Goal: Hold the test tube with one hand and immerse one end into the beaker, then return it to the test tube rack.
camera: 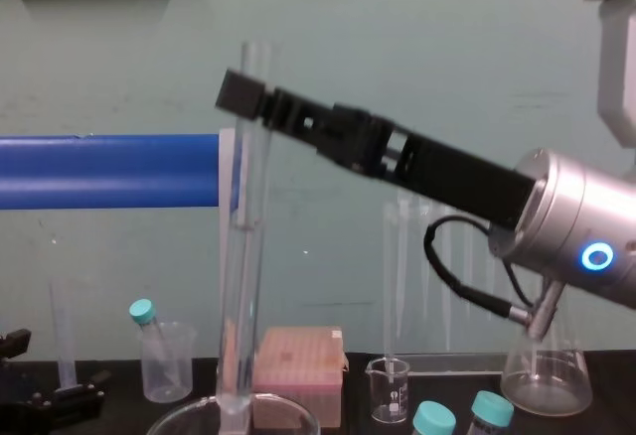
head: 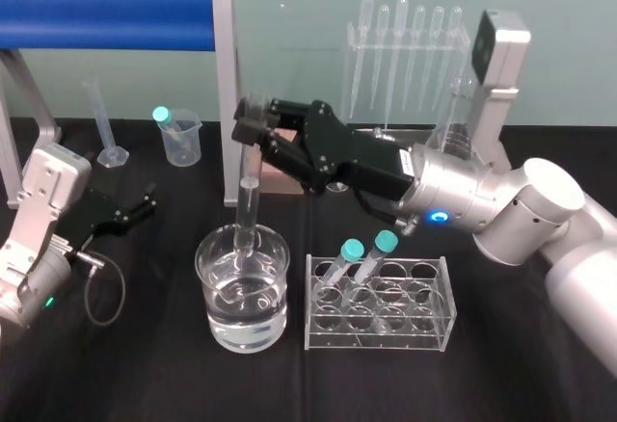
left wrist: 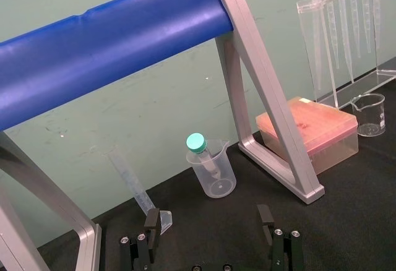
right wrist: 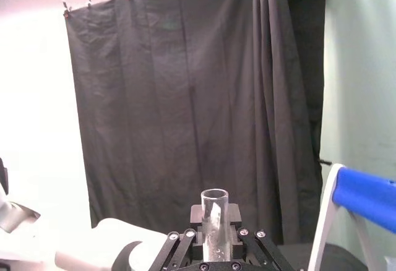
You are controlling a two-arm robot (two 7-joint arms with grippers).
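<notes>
The test tube [head: 248, 208] hangs upright, a long clear glass tube with an open mouth [right wrist: 215, 199]. My right gripper [head: 253, 119] is shut on its upper part, well above the table in the chest view [camera: 248, 95]. The tube's lower end sits inside the rim of the beaker [head: 208, 250], a wide glass vessel part-filled with water; I cannot tell whether the tip touches the water. The clear test tube rack [head: 424, 330] stands right of the beaker with two teal-capped tubes in it. My left gripper [head: 143, 202] rests open at the far left of the table, its fingers [left wrist: 152, 220] spread.
A blue bar on a metal frame [head: 106, 15] spans the back left. A plastic beaker [head: 181, 139] with a teal-capped tube and a graduated cylinder [head: 104, 123] stand beneath it. At the back are a pipette stand [head: 405, 51], a pink box [left wrist: 309, 129], a small glass beaker [camera: 388, 391] and a flask [camera: 545, 375].
</notes>
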